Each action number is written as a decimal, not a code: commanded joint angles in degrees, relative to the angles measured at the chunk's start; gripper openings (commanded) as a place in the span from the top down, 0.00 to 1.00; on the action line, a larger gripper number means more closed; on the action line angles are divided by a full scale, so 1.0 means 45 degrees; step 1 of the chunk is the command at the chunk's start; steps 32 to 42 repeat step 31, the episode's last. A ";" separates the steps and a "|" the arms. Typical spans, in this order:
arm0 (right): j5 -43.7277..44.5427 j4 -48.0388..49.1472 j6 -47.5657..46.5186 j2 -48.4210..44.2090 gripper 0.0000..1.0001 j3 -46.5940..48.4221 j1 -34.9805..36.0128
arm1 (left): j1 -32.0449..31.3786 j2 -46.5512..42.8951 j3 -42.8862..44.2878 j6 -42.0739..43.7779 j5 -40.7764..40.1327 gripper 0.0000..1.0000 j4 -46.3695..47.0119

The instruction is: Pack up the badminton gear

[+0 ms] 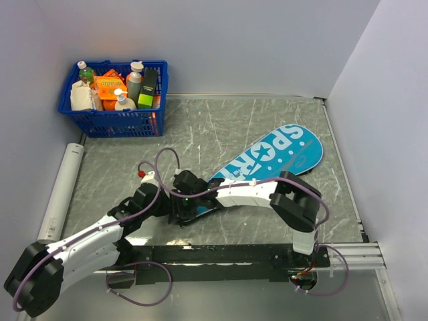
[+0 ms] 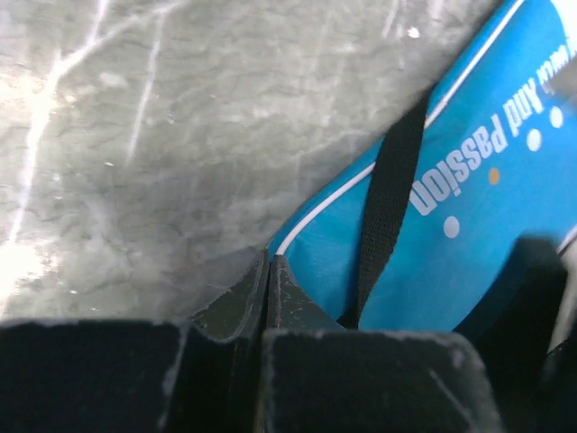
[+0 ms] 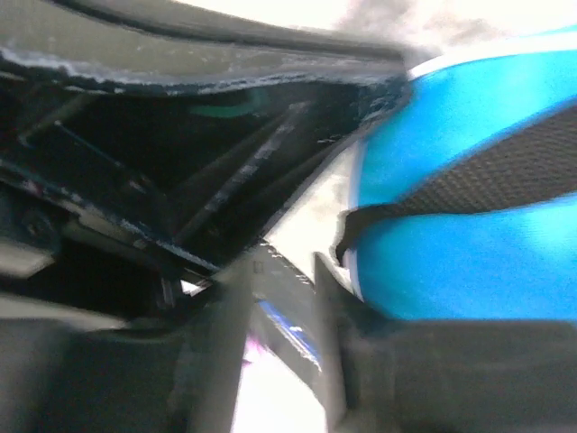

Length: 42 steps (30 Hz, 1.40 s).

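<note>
The long teal bag (image 1: 281, 155) printed "SPORT" lies diagonally on the grey table, wide end at the back right and narrow end by both grippers. My left gripper (image 1: 170, 202) is shut, its tips (image 2: 269, 267) pinched on the white-piped corner of the bag (image 2: 469, 225), beside a black strap (image 2: 389, 203). My right gripper (image 1: 190, 194) faces it from the right. Its fingers (image 3: 329, 298) stand close around a small dark tab with a blue streak (image 3: 287, 327) at the edge of the bag (image 3: 469, 262); this view is blurred. Rackets and shuttlecocks are out of view.
A blue basket (image 1: 114, 122) of bottles and packets stands at the back left. A white tube (image 1: 61, 192) lies along the left wall. A small white piece with a red tip (image 1: 146, 176) sits just behind my left wrist. White walls enclose the table.
</note>
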 commanded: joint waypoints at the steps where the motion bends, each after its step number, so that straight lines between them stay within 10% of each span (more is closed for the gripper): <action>1: 0.1055 -0.0665 -0.1345 -0.2492 0.47 0.0864 -0.0066 | -0.0123 -0.0378 0.0325 -0.0174 0.0593 0.98 0.0287; 4: 0.2030 -0.1740 -0.2009 -0.3859 0.02 0.0650 -0.0300 | -0.0104 -0.0670 0.0638 -0.0077 0.0418 0.96 -0.0162; 10: 0.3127 -0.3480 -0.2910 -0.6301 0.00 -0.0150 -0.2111 | -0.0162 -0.1237 0.1731 0.0254 -0.0519 0.73 -0.1313; 16: 0.4139 -0.5119 -0.4118 -0.7906 0.00 -0.0465 -0.4010 | -0.0162 -0.1238 0.3020 0.0586 -0.1631 0.28 -0.2213; 17: 0.4394 -0.5237 -0.4316 -0.8083 0.00 -0.0484 -0.4341 | -0.0162 -0.1199 0.3331 0.0626 -0.1730 0.03 -0.2292; 42: 0.6114 -0.4046 -0.6466 -1.0312 0.00 -0.1598 -0.7488 | -0.0162 0.0558 0.6766 0.1543 -0.5440 0.04 -0.3327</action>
